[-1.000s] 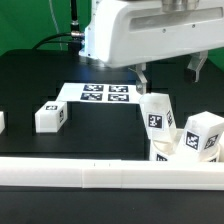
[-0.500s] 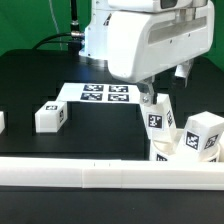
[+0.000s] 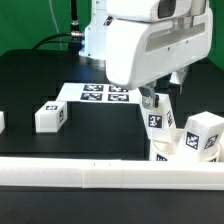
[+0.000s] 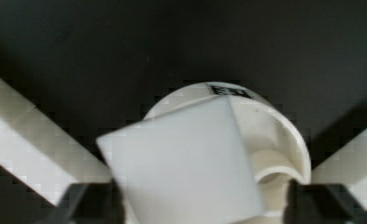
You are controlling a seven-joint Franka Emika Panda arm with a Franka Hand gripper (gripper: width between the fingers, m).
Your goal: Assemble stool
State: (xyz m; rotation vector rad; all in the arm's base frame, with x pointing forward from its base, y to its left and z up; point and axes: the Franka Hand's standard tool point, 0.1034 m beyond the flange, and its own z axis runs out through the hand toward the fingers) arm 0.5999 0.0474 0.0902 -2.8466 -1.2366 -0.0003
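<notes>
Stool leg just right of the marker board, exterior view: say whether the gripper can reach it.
Probably yes. The gripper sits right over that stool leg, a finger on either side in the wrist view, the leg in between. The neighbouring leg stands apart.

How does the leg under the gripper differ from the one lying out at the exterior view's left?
The tilted leg under the gripper stands on end, leaning; the flat leg lies low. The tilted leg sits between the jaws; the flat leg has nothing over it. The tilted leg is crowded by other parts; the flat leg lies in the open. Both are white blocks bearing square tags.
</notes>
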